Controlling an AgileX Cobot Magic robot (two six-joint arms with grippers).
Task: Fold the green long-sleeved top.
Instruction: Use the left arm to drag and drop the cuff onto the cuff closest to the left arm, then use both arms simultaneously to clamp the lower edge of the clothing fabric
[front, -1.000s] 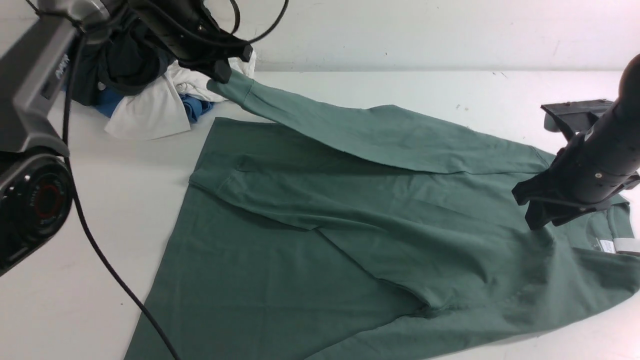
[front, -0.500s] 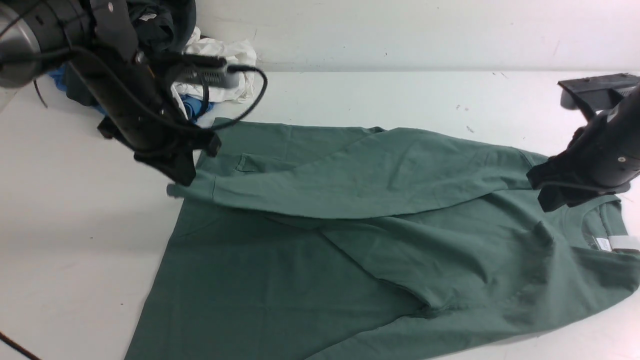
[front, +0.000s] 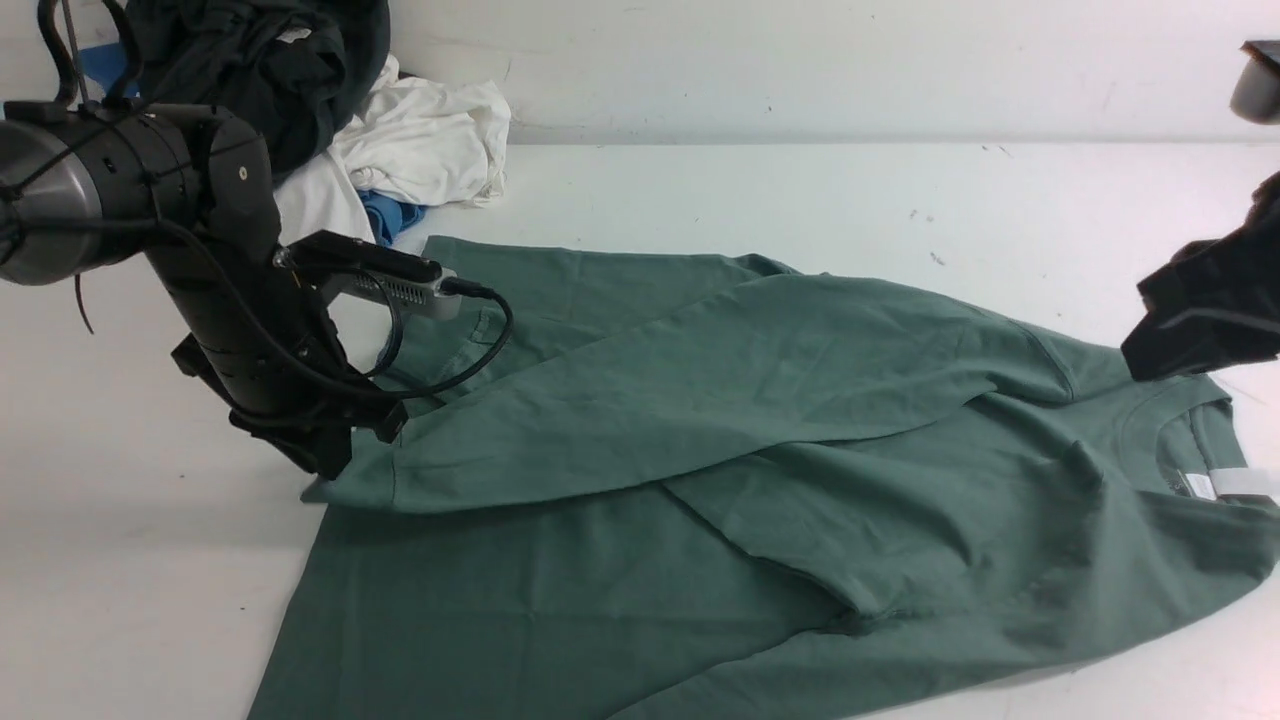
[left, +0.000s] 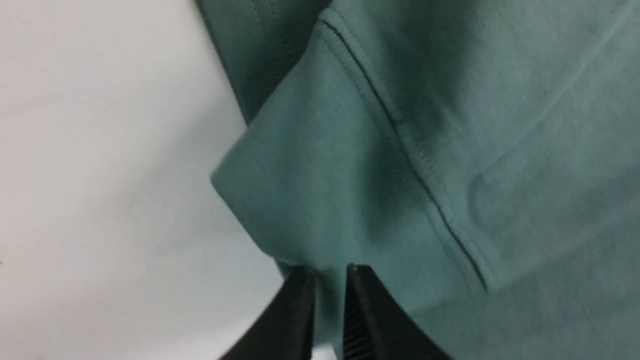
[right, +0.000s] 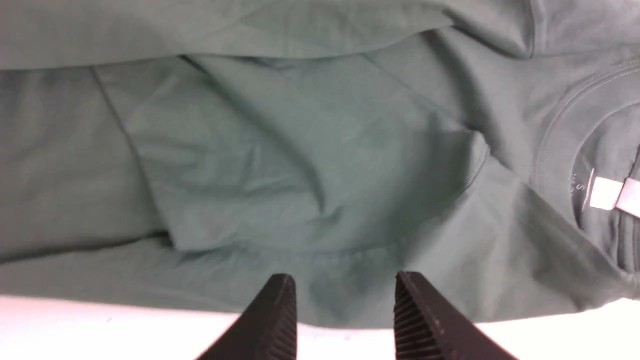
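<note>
The green long-sleeved top (front: 760, 560) lies spread on the white table (front: 800, 190), with its neck and white label (front: 1235, 484) at the right. One sleeve (front: 650, 400) is laid across the body towards the left. Its cuff (front: 355, 485) rests at the top's left edge. My left gripper (front: 325, 470) sits low at that cuff (left: 310, 170); in the left wrist view the gripper (left: 330, 272) has its jaws a narrow gap apart around the cuff's edge. My right gripper (front: 1170, 345) hangs open at the far right above the shoulder. In the right wrist view the gripper (right: 345, 280) holds nothing.
A heap of other garments lies at the back left by the wall: black (front: 260, 60), white (front: 420, 140) and blue (front: 395, 215). The left arm's cable (front: 480, 340) loops over the top's left part. The front edge of the table is out of view.
My left gripper carried the sleeve cuff from high at the back left down across the body to the left edge, and its jaws have parted a little. My right gripper withdrew rightwards.
</note>
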